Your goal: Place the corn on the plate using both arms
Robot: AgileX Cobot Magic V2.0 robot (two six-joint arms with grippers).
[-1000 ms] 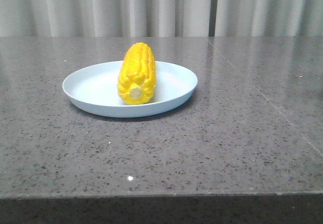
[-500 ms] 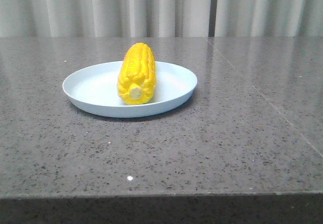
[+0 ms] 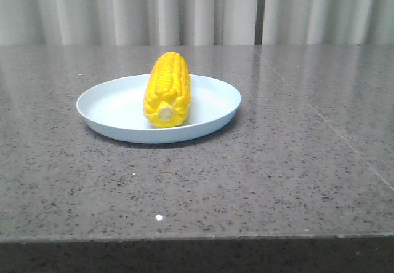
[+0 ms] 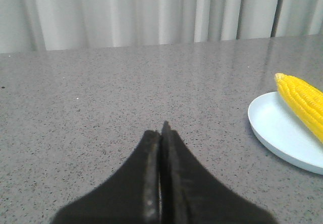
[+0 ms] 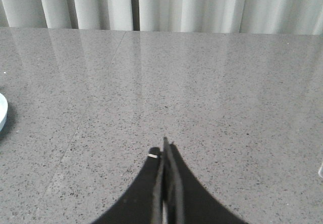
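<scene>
The yellow corn lies on the pale blue plate, its pale stub end toward the camera. In the left wrist view the corn and the plate show at the edge, apart from my left gripper, which is shut and empty over the bare table. My right gripper is shut and empty over the table; only a sliver of the plate's rim shows in its view. Neither gripper shows in the front view.
The grey speckled stone table has a seam line running across its right part and a front edge. Pale curtains hang behind it.
</scene>
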